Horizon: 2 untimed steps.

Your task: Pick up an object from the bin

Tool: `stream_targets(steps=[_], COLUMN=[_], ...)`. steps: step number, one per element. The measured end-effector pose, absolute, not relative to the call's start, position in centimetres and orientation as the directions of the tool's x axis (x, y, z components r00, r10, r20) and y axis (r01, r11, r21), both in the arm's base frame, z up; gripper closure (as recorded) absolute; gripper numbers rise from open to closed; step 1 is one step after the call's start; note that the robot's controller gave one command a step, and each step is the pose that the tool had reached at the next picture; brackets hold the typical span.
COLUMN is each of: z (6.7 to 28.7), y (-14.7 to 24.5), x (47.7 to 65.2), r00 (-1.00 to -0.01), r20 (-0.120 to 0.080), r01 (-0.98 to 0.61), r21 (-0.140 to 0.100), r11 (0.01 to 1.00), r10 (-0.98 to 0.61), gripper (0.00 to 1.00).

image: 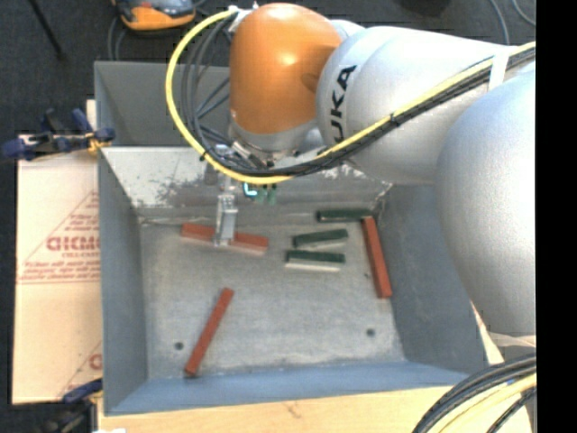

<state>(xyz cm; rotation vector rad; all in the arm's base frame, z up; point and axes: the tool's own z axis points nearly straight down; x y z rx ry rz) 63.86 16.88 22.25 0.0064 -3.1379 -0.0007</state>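
the jaws hang low over the far left part of the bin [120,287], close below its back wall. their grey tip comes down right on the middle of a red stick [251,243]. the stick passes crosswise under the tip and shows on both sides of it, the left end a little farther from the tip than the right. tip and stick seem to touch, though the angle is too poor to be sure. whether the jaws are open or shut i cannot tell, nor whether the stick sits between them.

the stick is a thin, flat, straight bar, dull brick red with a paler edge along its near side. it lies flat on the bin floor, nearly level across the view, its right end dipping slightly toward the front. nothing else touches it.

to its right, well apart, lie three green sticks: one [343,215] near the back wall, one [318,237] below it, and a paler one [314,259] just in front of that. a second red stick [377,256] lies beside them at the right, running front to back. a third red stick [209,332] lies alone, slanted, in the front left of the floor.

above the jaws sits the arm's orange cover [270,66], with a yellow cable [180,120] looping round it.
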Motion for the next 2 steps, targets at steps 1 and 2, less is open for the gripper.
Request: stream_targets(steps=[1, 2], z=[22.8, 17.3], y=[16.8, 14.1], x=[64.0, 63.5], r00=[-1.000, -1.000], r20=[-0.005, -0.009], r01=[-0.001, -0.007], r21=[0.002, 0.003], r11=[1.000, 1.000], r10=[-0.001, -0.007], gripper=[0.00, 0.00])
